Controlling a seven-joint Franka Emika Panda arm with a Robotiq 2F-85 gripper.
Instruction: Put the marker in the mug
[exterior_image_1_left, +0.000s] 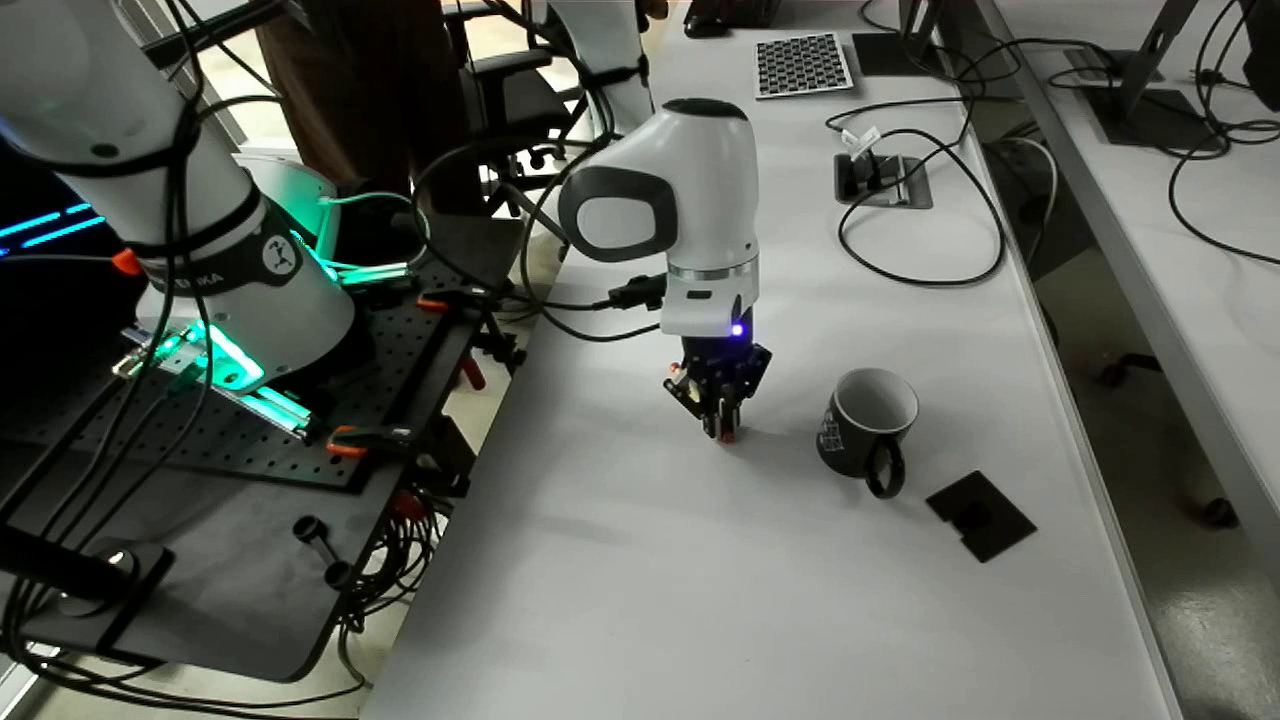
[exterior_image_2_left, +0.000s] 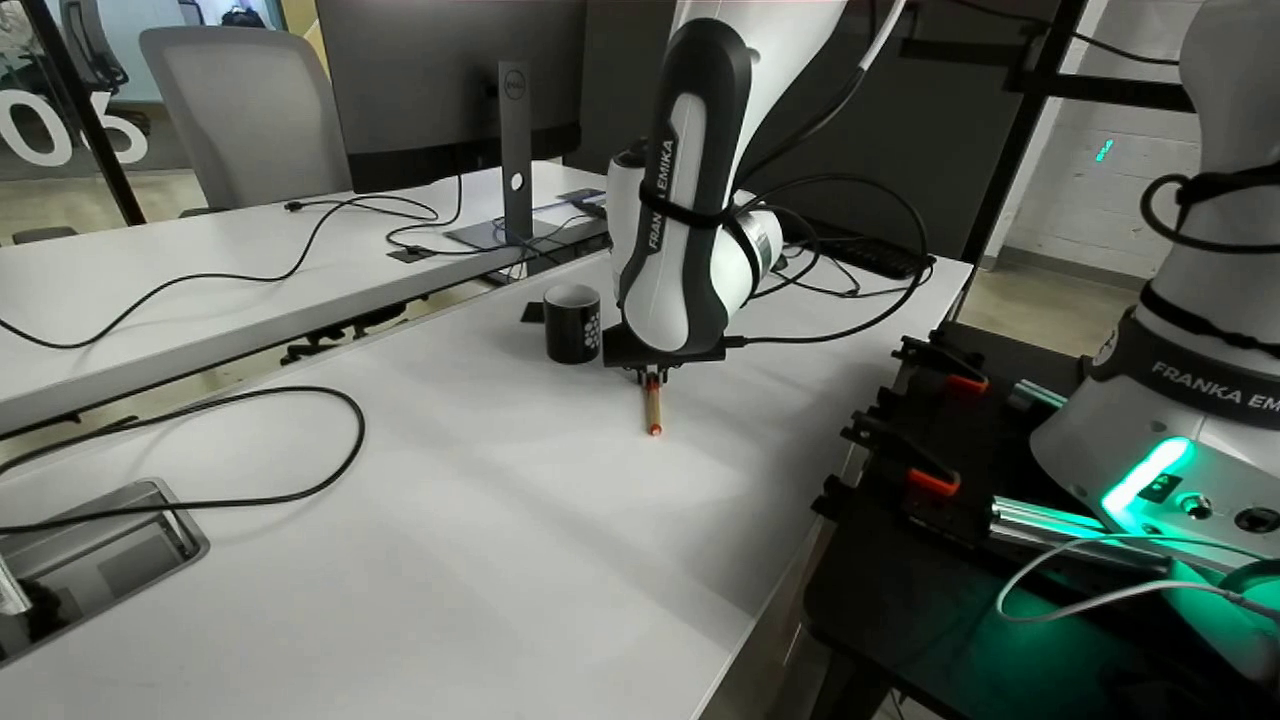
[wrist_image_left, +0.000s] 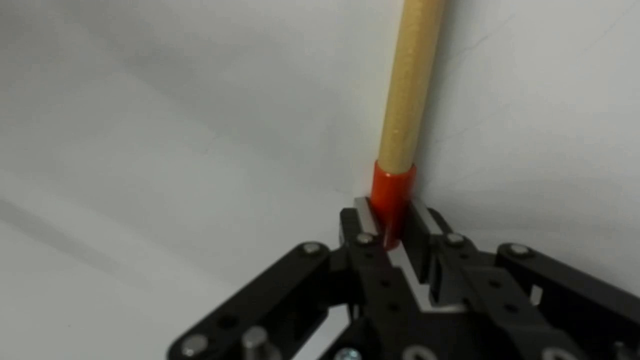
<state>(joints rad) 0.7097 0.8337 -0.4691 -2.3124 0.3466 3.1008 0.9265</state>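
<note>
The marker is a pale tan stick with red ends. In the wrist view the marker (wrist_image_left: 407, 95) runs up from the fingertips to the top edge; its far end is cut off. The gripper (wrist_image_left: 390, 215) is shut around its near red end, with a pad on each side. In an exterior view the marker (exterior_image_2_left: 654, 408) points away from the gripper (exterior_image_2_left: 653, 376), lying flat at or just above the table. The dark mug (exterior_image_1_left: 845, 440) stands upright beside the gripper (exterior_image_1_left: 724, 430), apart from it, with its handle and pale inside showing. The mug (exterior_image_2_left: 572, 332) shows in both exterior views.
A flat black square (exterior_image_1_left: 982, 516) lies on the white table (exterior_image_1_left: 640, 600) close to the mug. A metal table box (exterior_image_1_left: 905, 183) with a looping black cable is farther along. A keyboard (exterior_image_1_left: 803, 66) lies at the far end.
</note>
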